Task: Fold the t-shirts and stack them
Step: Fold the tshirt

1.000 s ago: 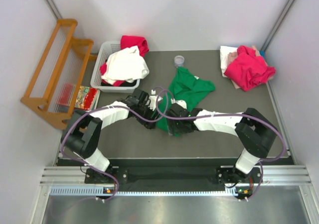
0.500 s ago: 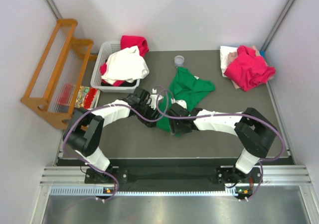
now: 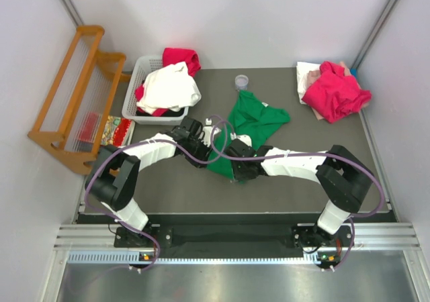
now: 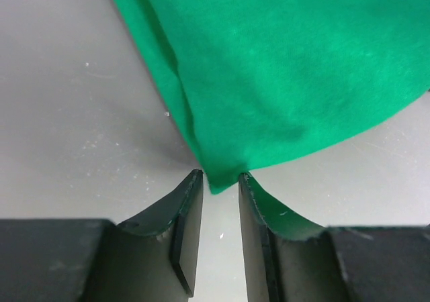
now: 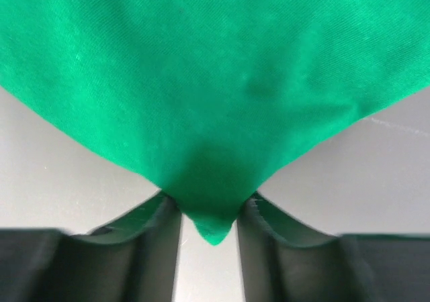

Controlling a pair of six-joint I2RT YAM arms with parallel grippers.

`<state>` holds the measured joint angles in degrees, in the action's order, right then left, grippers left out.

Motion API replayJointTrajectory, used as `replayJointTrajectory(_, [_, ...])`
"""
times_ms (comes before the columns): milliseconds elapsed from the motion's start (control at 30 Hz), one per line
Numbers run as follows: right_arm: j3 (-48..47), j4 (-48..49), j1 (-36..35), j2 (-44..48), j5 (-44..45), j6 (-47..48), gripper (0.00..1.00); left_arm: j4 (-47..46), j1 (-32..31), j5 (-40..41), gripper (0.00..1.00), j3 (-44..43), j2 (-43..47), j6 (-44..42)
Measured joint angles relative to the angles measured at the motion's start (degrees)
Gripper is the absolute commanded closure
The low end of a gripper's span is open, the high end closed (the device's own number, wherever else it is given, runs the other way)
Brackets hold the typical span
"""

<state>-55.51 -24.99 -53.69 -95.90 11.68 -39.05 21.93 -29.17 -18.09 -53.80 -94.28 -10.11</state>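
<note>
A bright green cotton t-shirt [image 3: 254,119] lies crumpled in the middle of the dark grey table [image 3: 168,188], well apart from the other shirts. Both arms reach inward to its near edge.

The left gripper [image 4: 219,178] has its two black fingers close together, nipping a pointed corner of the green cloth at their tips. The right gripper [image 5: 209,207] pinches another bunched corner, which pokes down between its fingers.

At the far left, a white plastic basket [image 3: 144,67] holds a white tee [image 3: 168,87] and a magenta-red tee [image 3: 181,57]. In the far right corner, a crumpled magenta-red tee [image 3: 334,90] is heaped on pale folded tees [image 3: 306,74].
</note>
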Motion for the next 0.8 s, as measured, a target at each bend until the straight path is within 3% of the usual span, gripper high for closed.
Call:
replayJointTrajectory(133, [0.0, -0.5, 0.0, 0.3, 0.0, -0.3, 0.98, 2.6, -0.2, 1.1, 0.67, -1.9, 0.0, -0.5])
replayJointTrajectory(167, [0.0, -0.8, 0.0, 0.6, 0.0, -0.3, 1.0, 3.0, -0.2, 1.2, 0.67, -2.4, 0.0, -0.5])
replayJointTrajectory(433, [4.4, -4.2, 0.2, 6.3, -0.8, -0.6, 1.0, 7.5, -0.6, 1.1, 0.68, -4.5, 0.0, -3.8])
replayJointTrajectory(567, [7.6, -5.7, 0.2, 10.2, -2.6, -0.8, 1.0, 15.1, -0.7, -0.8, 0.67, -8.1, 0.2, -6.8])
replayJointTrajectory(600, [8.5, -5.8, 0.2, 11.2, -3.2, -1.1, 1.0, 17.0, -0.7, -1.3, 0.65, -9.1, 0.5, -7.6])
replayJointTrajectory(733, [10.1, -6.4, 0.2, 13.7, -4.5, -1.3, 1.0, 21.2, -0.7, -2.6, 0.25, -10.6, 4.5, -9.0])
replayJointTrajectory(800, [10.1, -6.3, 0.2, 13.7, -4.8, -1.3, 1.0, 22.3, -0.8, -3.7, 0.23, -10.6, 6.8, -8.7])
